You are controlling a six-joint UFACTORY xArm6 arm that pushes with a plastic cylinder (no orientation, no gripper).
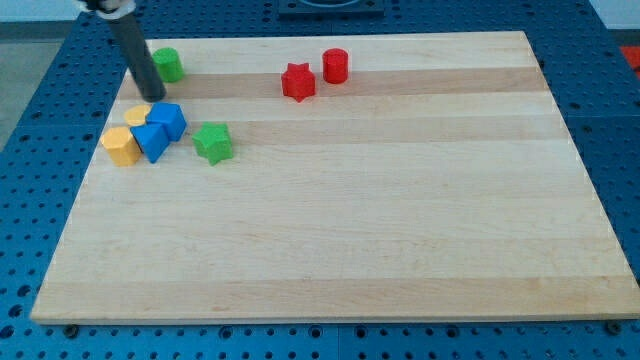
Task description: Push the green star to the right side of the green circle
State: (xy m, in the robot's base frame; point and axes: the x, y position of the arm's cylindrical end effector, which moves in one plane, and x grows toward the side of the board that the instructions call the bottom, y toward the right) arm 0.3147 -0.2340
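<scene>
The green star [212, 142] lies on the wooden board at the view's left, below and to the right of the green circle [167, 64], which sits near the view's top left corner. My tip [154, 99] is at the end of the dark rod, just below and left of the green circle and just above the blue blocks. It is up and to the left of the green star, not touching it.
A blue cube [168, 120] and a blue triangular block [151, 139] sit left of the green star. A yellow hexagon [121, 146] and another yellow block [138, 114] lie beside them. A red star [297, 82] and red cylinder [335, 66] sit at the top centre.
</scene>
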